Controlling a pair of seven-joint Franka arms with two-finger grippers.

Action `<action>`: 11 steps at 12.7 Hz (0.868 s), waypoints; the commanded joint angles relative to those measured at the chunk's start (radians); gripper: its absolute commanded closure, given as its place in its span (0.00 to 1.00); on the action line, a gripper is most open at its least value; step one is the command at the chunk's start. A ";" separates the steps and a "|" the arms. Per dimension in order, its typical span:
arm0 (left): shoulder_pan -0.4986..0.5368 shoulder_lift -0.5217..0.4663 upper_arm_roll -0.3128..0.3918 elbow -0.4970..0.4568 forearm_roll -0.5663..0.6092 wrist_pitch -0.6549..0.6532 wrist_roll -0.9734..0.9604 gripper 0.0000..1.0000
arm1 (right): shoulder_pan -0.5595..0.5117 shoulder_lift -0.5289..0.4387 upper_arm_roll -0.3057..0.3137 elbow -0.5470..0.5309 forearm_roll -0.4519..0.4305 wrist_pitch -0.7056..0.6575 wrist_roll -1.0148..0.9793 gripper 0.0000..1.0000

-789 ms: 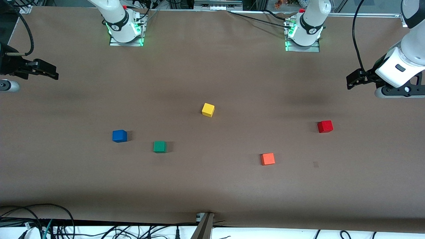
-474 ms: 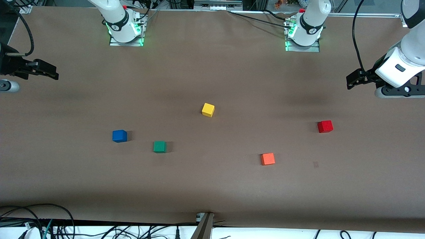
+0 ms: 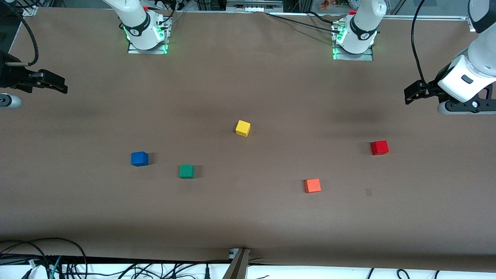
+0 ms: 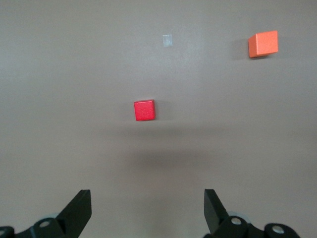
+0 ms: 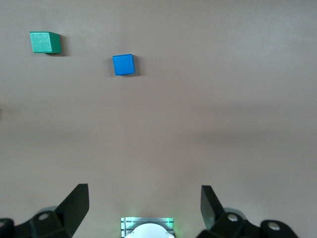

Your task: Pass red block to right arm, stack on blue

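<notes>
Holding my left gripper (image 4: 147, 213) spread empty above the red block (image 3: 379, 147), right gripper (image 5: 144, 210) likewise over the blue (image 3: 139, 159), nothing moved since.

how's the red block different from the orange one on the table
Colour: the red block is deep red, the orange block a lighter orange.
Place: the red block lies farther from the front camera and closer to the left arm's end of the table; the orange block lies nearer the camera and more central.
Shared: both are small cubes of about equal size, resting flat on the brown table, untouched.
</notes>
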 commanded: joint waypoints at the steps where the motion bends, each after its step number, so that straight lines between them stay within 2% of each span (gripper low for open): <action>1: 0.001 0.011 0.004 0.021 -0.025 -0.021 0.011 0.00 | -0.010 0.010 0.003 0.024 0.016 -0.007 -0.009 0.00; 7: 0.035 0.121 0.010 0.008 -0.010 -0.006 0.015 0.00 | -0.010 0.012 0.003 0.024 0.018 -0.005 -0.010 0.00; 11: 0.095 0.192 0.009 -0.090 -0.013 0.216 0.013 0.00 | -0.010 0.018 0.003 0.024 0.018 -0.007 -0.010 0.00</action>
